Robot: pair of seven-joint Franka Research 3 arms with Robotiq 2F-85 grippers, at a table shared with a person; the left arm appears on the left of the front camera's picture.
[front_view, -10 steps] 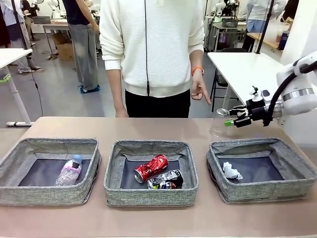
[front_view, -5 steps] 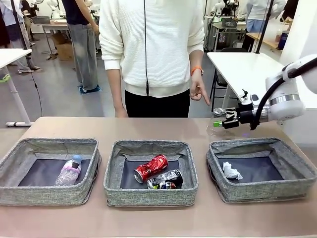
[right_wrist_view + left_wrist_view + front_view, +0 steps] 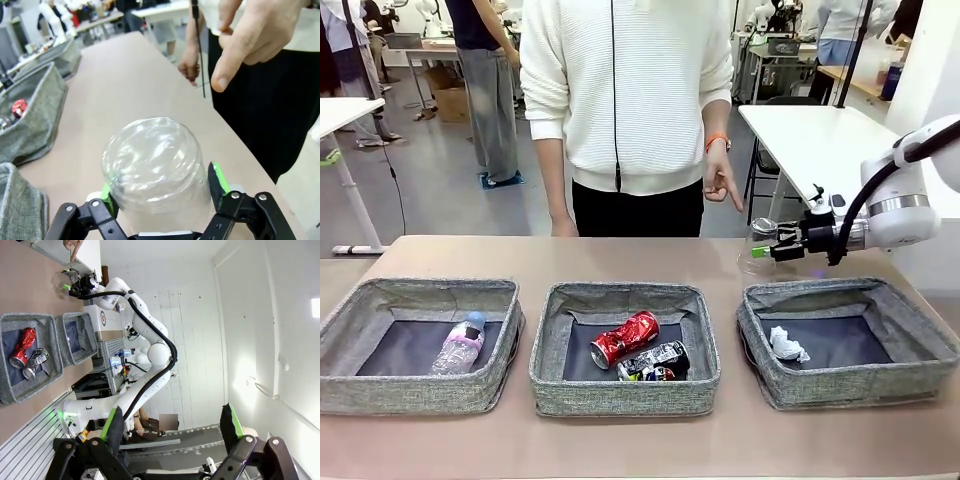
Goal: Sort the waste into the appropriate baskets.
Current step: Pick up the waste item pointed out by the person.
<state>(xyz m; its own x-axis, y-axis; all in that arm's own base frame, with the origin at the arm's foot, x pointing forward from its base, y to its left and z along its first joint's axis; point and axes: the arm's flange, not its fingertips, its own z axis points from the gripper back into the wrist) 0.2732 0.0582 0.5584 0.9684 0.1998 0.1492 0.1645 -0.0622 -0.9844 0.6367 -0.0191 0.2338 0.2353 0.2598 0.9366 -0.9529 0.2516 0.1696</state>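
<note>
A clear plastic cup lies upside down on the table behind the right basket. My right gripper is shut on the cup, with a green pad on each side. The left basket holds a clear plastic bottle. In the middle basket lie a crushed red can and a black-and-silver can. A white paper wad rests in the right basket. My left gripper is open, with nothing between its fingers, far from the table.
A person in a white sweater stands at the far edge of the table, one hand hanging just above and behind the cup, its finger pointing down. Bare tabletop runs behind the baskets.
My right gripper moved left along the table's far side to the cup and shut on it. The baskets and their contents have not moved.
</note>
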